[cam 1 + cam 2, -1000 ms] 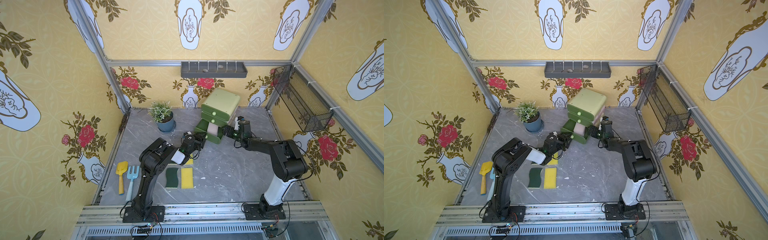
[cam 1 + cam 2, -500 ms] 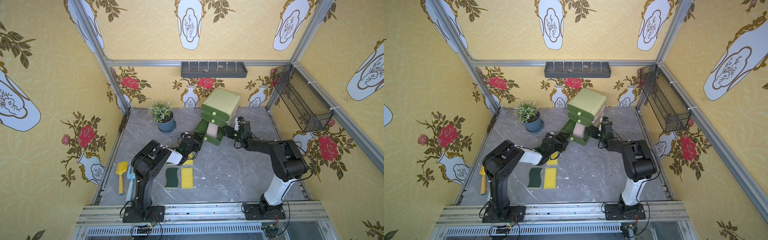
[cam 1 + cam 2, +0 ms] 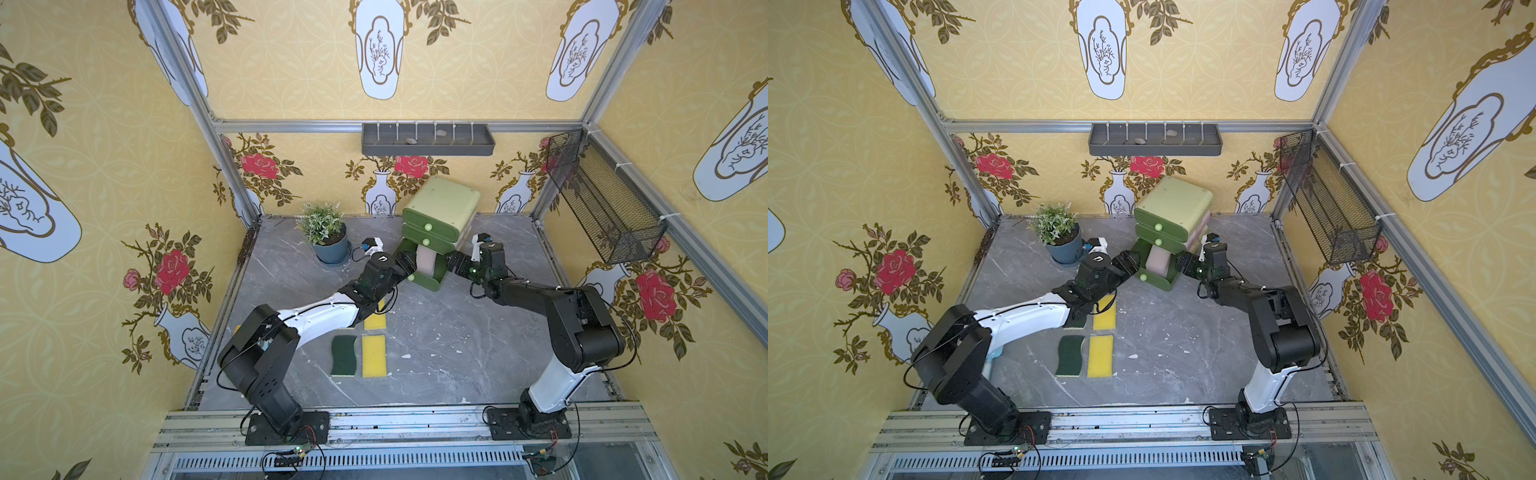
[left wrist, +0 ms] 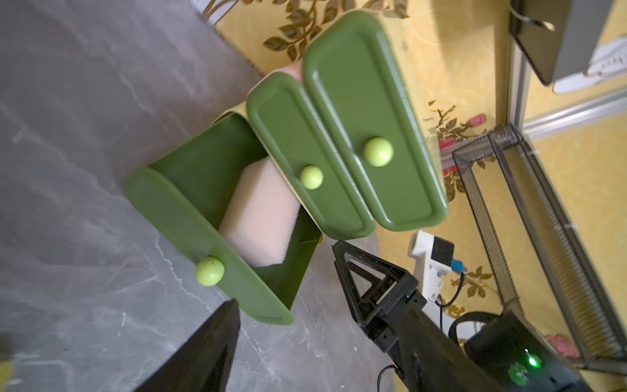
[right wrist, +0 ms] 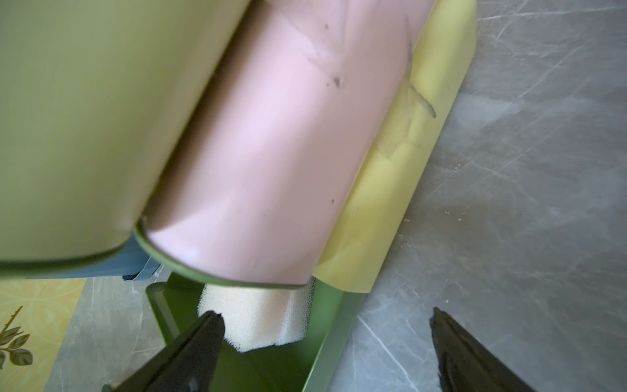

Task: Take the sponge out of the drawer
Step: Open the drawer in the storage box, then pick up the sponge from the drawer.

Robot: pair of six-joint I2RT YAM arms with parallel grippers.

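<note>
- The sponge [image 4: 261,217], pale pink, lies in the bottom drawer [image 4: 190,237], which stands open. The sponge's far end runs in under the chest [image 4: 373,118] and is hidden.
- Both upper drawers are shut, so their contents are unseen.
- The left claw [image 3: 404,266] sits by the drawer's front corner, near the knob [image 4: 210,271], and grips nothing. In the left wrist view one finger [image 4: 210,346] shows, cut off by the frame. The second is lost against the dark right arm. As far as can be seen the jaws stand apart.
- The right claw [image 5: 324,315] gapes wide and empty, straddling the drawer's side wall. The inner finger [image 5: 190,349] is at the sponge's corner and the other hangs over the worktop [image 3: 457,332]. Whether the inner finger touches the sponge cannot be told.
- In the right wrist view the chest's side is close and blurred, in bands of green, pink and yellow.
- The left arm covers part of a yellow strip [image 3: 376,318]. A pale blue scrap [image 3: 995,356] pokes out under its elbow, part of a toy garden fork.
- The worktop is grey marbled stone with white flecks. A green scourer [image 3: 344,355] and a yellow scourer [image 3: 374,355] lie side by side near the front, and a plant [image 3: 326,237] stands at the back.
- The walls [image 3: 104,166] are yellow paper with roses and vases in a metal frame.
- On the back wall is a grey shelf [image 3: 428,139] holding specks too small to name.
- A wire basket [image 3: 602,203] hangs on the right wall.
</note>
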